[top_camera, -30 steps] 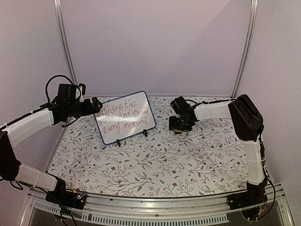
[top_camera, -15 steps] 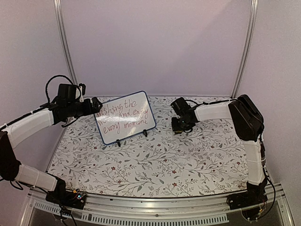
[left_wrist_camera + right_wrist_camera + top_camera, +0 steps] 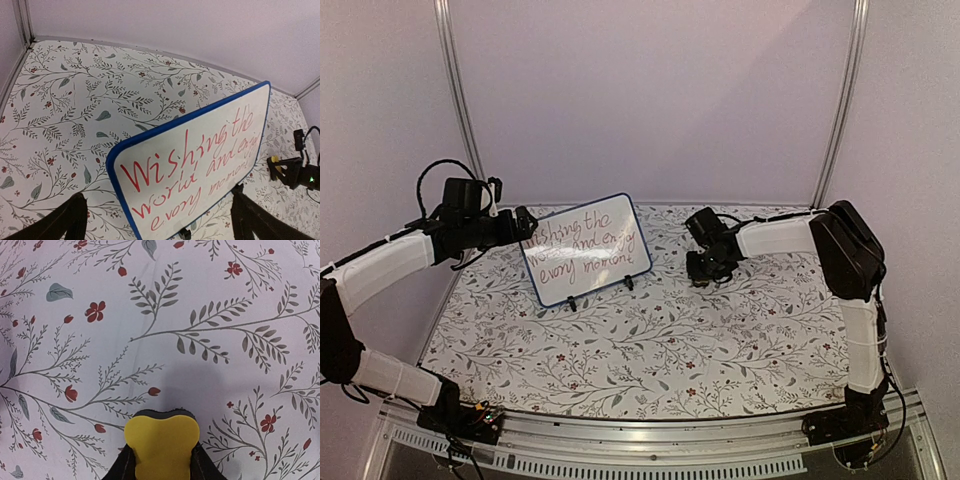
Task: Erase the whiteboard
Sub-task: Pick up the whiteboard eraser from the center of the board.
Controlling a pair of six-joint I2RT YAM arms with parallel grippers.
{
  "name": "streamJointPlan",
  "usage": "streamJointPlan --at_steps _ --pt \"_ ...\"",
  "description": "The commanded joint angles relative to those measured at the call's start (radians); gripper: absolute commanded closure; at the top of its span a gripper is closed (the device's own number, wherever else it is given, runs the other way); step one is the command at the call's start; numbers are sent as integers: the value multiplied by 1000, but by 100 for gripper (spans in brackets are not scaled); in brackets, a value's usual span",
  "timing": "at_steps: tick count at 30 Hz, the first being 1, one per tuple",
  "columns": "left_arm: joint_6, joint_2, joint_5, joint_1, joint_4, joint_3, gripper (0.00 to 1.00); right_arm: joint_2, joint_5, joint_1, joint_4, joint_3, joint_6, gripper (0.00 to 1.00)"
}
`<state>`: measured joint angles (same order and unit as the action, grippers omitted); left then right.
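Your right gripper (image 3: 706, 268), right of centre in the top view, is pinched tight on the yellow eraser (image 3: 161, 442). At the bottom edge of its wrist view, the block is squeezed to a waist between the dark fingers (image 3: 125, 467), over the floral table (image 3: 650, 350). The whiteboard (image 3: 585, 250) stands left of centre, propped on its black feet and covered in red writing. Your left gripper (image 3: 527, 224) is at the board's left edge with its jaws spread wide, gripping nothing. You can't tell whether it touches the frame.
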<state>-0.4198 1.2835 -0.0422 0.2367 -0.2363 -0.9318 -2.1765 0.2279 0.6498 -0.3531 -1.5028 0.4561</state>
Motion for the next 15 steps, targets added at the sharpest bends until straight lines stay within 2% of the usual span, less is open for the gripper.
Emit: streamJointPlan --at_steps 1,9,11,13,15 --pt "-5 -3 -10 -10 21 14 0 67 -19 21 -54 33 -15 82" --pt "10 0 -40 7 20 9 0 287 -107 57 35 188 -94 83" --pt "-29 -18 -33 26 5 8 0 351 -124 60 54 237 -105 84" --pt "-91 -55 25 66 -17 17 0 421 -131 62 65 281 -111 84" --pt "-146 -103 162 149 -32 51 0 478 -128 62 71 321 -112 83"
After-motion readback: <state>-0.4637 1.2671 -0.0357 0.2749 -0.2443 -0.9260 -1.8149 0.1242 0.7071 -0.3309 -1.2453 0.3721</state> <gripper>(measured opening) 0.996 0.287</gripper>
